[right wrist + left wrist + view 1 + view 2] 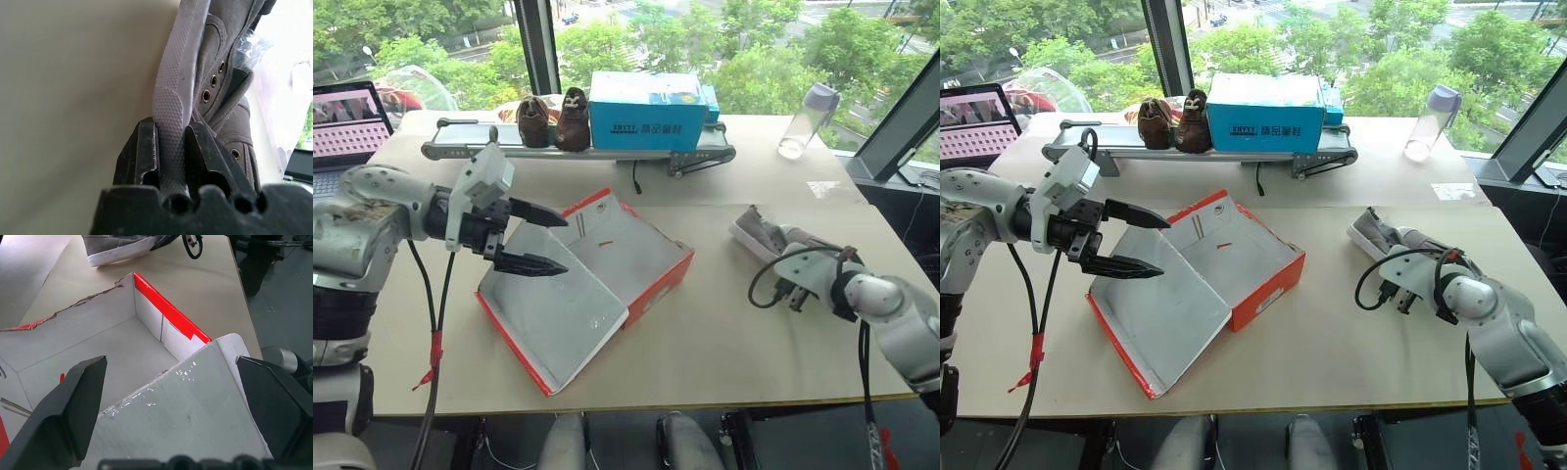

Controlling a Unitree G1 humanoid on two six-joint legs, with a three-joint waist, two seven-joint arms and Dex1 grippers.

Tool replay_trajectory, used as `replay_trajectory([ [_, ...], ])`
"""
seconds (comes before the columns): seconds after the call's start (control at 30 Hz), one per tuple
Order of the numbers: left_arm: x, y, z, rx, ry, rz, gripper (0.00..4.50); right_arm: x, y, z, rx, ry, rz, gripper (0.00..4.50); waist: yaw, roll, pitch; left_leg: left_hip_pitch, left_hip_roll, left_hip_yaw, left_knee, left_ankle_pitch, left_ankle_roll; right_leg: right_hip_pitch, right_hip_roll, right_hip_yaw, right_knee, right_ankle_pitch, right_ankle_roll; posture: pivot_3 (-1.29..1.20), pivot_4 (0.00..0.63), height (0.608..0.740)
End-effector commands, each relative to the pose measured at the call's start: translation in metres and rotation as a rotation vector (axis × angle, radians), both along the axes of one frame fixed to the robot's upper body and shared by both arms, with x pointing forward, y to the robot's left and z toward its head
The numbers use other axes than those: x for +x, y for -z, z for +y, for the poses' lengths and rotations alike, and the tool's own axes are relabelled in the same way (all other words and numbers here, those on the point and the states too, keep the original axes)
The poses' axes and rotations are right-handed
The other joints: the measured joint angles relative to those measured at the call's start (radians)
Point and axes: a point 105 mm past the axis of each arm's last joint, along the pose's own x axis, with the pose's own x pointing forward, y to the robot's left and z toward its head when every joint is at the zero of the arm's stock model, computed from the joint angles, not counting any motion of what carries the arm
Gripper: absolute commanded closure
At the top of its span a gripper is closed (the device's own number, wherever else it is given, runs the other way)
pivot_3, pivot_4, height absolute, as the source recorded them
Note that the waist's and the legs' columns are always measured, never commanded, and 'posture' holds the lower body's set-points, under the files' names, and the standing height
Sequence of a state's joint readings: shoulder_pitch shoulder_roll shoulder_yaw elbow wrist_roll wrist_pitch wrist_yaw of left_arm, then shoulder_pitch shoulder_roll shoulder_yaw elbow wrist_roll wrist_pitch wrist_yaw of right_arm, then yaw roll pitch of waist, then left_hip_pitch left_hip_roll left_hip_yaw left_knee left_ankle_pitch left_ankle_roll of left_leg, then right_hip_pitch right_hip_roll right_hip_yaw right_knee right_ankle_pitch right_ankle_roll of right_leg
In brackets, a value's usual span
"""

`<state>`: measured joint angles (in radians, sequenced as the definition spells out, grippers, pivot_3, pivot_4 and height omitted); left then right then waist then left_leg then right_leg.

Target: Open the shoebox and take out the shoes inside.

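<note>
The shoebox (597,269) lies open in the middle of the counter (724,333), its lid folded down toward the near left. The shoes (766,235) lie to its right. Behind, a blue box (646,110) sits beside a dark pair of shoes (554,121).

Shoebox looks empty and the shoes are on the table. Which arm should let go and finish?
Right. Its pincer has the white sole of the grey shoes between its fingers, with the shoes lying on the table. The left pincer hangs open over the shoebox lid, far away.
</note>
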<state>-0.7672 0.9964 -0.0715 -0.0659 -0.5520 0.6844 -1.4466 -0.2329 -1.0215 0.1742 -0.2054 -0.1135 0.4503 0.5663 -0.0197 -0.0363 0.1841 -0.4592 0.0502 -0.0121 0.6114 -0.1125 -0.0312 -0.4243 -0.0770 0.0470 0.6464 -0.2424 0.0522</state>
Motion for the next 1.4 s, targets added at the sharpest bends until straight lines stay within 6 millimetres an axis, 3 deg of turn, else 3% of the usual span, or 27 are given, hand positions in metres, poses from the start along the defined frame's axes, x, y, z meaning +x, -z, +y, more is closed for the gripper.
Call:
replay_trajectory([
  [0.03, -0.007, -0.011, 0.004, -0.001, -0.016, -0.045, 0.00, 0.001, 0.009, 0.011, 0.036, -0.019, 0.026, 1.91, -0.001, 0.000, 0.000, 0.000, 0.000, 0.000, 0.000, 0.000, 0.000, 0.000, 0.000, 0.000, 0.000, 0.000, 0.000, 0.00, 0.150, 0.740],
  [0.23, -0.003, -0.013, 0.009, -0.034, -0.088, -0.070, 0.00, -0.001, -0.005, 0.029, 0.174, -0.047, 0.062, 0.04, -0.004, 0.000, 0.000, 0.002, 0.001, 0.000, 0.000, 0.000, 0.000, 0.001, 0.000, 0.000, 0.001, 0.000, -0.001, 0.00, 0.150, 0.740],
  [0.3, -0.001, -0.014, 0.011, -0.050, -0.117, -0.076, 0.00, -0.002, -0.018, 0.035, 0.249, -0.050, 0.067, 0.04, -0.003, 0.000, 0.000, 0.002, 0.001, 0.000, 0.000, 0.000, 0.000, 0.001, 0.000, 0.000, 0.001, 0.000, 0.000, 0.00, 0.150, 0.740],
  [0.43, -0.010, -0.013, 0.012, -0.132, -0.120, -0.022, 0.00, 0.002, -0.069, 0.045, 0.522, -0.035, 0.037, 0.04, -0.006, 0.001, 0.000, 0.002, 0.001, 0.000, 0.000, 0.000, 0.000, 0.001, 0.000, 0.000, 0.001, 0.001, 0.001, 0.00, 0.150, 0.740],
  [0.57, -0.004, -0.015, 0.013, -0.242, -0.200, -0.091, 0.00, -0.002, -0.110, 0.068, 0.837, -0.164, -0.084, 0.04, 0.002, -0.002, -0.001, 0.002, 0.001, -0.001, -0.001, 0.000, 0.000, 0.001, 0.001, -0.001, 0.001, 0.001, 0.000, 0.00, 0.150, 0.740],
  [0.73, 0.012, 0.009, 0.024, -0.373, -0.483, -0.156, 0.00, -0.002, -0.089, 0.045, 1.085, 0.016, -0.157, 0.04, 0.015, -0.004, -0.003, 0.003, 0.000, -0.002, -0.002, 0.000, 0.000, 0.004, 0.000, -0.002, 0.000, 0.001, -0.001, 0.00, 0.150, 0.740],
  [0.83, 0.012, 0.023, 0.040, -0.534, -0.758, -0.266, 0.00, -0.015, -0.072, 0.014, 1.162, 0.232, -0.431, 0.04, 0.018, -0.004, -0.003, 0.001, 0.000, -0.002, -0.001, 0.000, 0.000, 0.004, -0.001, -0.001, -0.001, 0.005, -0.005, 0.00, 0.150, 0.740],
  [0.93, 0.015, 0.041, 0.049, -0.563, -1.046, -0.310, 0.00, -0.035, -0.053, 0.020, 1.052, 0.248, -0.512, 0.04, 0.019, -0.003, -0.004, 0.001, -0.001, -0.002, -0.001, 0.000, 0.000, 0.003, -0.001, 0.000, 0.000, 0.005, -0.005, 0.00, 0.150, 0.740],
  [1.07, 0.006, 0.043, 0.060, -0.615, -1.218, -0.388, 0.00, -0.053, -0.013, 0.034, 0.949, 0.230, -0.438, 0.04, 0.012, -0.004, -0.006, 0.003, 0.000, -0.001, 0.000, 0.000, -0.001, 0.004, 0.001, 0.000, 0.001, 0.005, -0.003, 0.00, 0.150, 0.740],
  [1.17, -0.012, 0.063, 0.069, -0.544, -1.312, -0.426, 0.00, -0.065, 0.008, 0.043, 0.931, 0.216, -0.386, 0.04, -0.008, -0.003, -0.011, 0.011, 0.001, 0.002, -0.002, -0.004, -0.008, 0.009, 0.000, 0.003, -0.001, 0.001, -0.007, 0.00, 0.150, 0.740],
  [1.27, -0.037, 0.098, 0.079, -0.457, -1.419, -0.419, 0.00, -0.073, 0.027, 0.048, 0.918, 0.240, -0.330, 0.04, -0.023, -0.003, -0.011, 0.022, 0.001, 0.005, -0.005, -0.006, -0.009, 0.016, 0.000, 0.005, -0.002, 0.000, -0.009, 0.00, 0.150, 0.740],
  [1.4, -0.061, 0.128, 0.085, -0.408, -1.474, -0.373, 0.00, -0.078, 0.045, 0.049, 0.912, 0.297, -0.288, 0.04, -0.022, -0.003, -0.012, 0.022, 0.003, 0.006, -0.005, -0.008, -0.012, 0.014, -0.001, 0.005, -0.007, 0.000, -0.010, 0.00, 0.150, 0.740],
])
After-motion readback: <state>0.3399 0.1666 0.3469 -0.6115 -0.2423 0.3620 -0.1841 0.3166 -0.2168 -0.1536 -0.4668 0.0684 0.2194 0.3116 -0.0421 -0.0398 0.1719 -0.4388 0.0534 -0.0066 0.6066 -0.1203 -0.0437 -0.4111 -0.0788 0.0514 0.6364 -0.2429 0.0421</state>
